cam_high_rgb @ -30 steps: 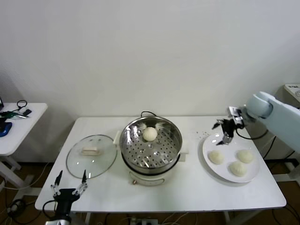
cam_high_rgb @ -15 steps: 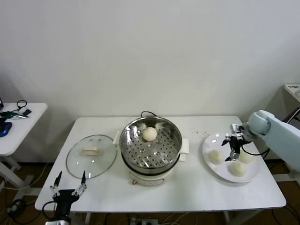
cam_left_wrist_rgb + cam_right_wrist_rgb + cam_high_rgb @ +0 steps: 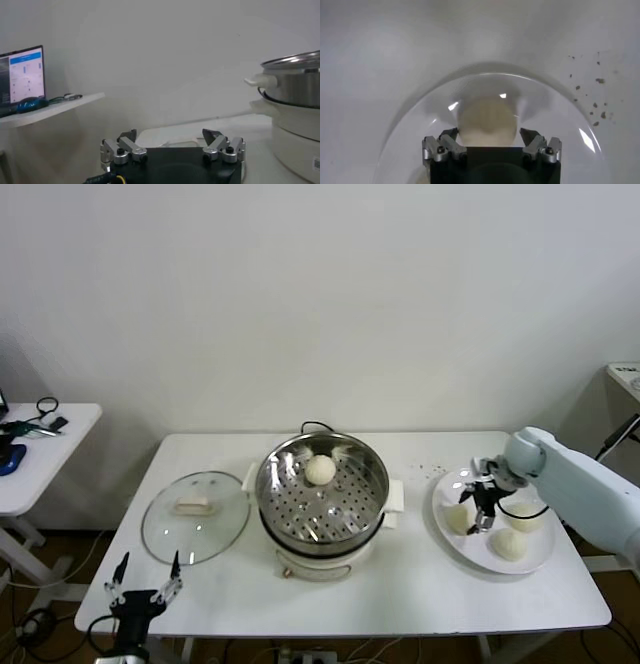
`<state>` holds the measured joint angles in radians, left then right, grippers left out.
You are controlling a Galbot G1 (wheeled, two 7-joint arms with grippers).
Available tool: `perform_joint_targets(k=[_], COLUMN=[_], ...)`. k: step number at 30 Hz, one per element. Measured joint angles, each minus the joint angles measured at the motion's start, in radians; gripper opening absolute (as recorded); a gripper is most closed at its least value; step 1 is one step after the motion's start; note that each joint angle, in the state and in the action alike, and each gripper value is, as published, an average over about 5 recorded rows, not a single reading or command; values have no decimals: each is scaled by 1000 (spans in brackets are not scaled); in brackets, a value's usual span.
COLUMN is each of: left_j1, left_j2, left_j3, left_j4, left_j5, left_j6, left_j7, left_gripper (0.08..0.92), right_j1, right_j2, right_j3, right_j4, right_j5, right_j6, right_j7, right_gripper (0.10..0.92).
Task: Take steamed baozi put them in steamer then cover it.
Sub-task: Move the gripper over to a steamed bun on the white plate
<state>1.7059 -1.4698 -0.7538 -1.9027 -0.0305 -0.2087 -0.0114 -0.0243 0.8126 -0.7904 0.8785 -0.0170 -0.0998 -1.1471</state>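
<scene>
The right arm (image 3: 585,489) wears a smooth, pale blue-white shell with rounded joints, and a thin black cable loops at its wrist. Each gripper, left (image 3: 140,580) and right (image 3: 480,504), has a black body and silver-grey metal finger links with dark screws.

My head camera looks down on the whole table (image 3: 400,604). Left wrist camera faces level past its fingers (image 3: 122,150); right wrist camera looks down between its fingers (image 3: 540,147) at a bun (image 3: 487,120), close.
</scene>
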Motion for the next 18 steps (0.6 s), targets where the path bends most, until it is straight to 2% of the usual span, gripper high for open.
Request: perform_joint_targets(k=[3, 10, 18], left_j1=[1, 3, 9], left_j2=[-1, -1, -4], left_j3=[0, -2, -3], left_j4=[-1, -5, -11], left_j5=[0, 0, -1], left_j6=[0, 0, -1], left_j7=[0, 0, -1], left_gripper=[823, 823, 823], right_j1=[0, 9, 40], right_j2=[5, 7, -3], right_j3=[-1, -6, -35], right_j4=[-9, -23, -21], right_j5=[-3, -2, 22], right_j6=[4, 14, 23], right_j7=[-5, -10, -12], right_gripper=[798, 649, 628])
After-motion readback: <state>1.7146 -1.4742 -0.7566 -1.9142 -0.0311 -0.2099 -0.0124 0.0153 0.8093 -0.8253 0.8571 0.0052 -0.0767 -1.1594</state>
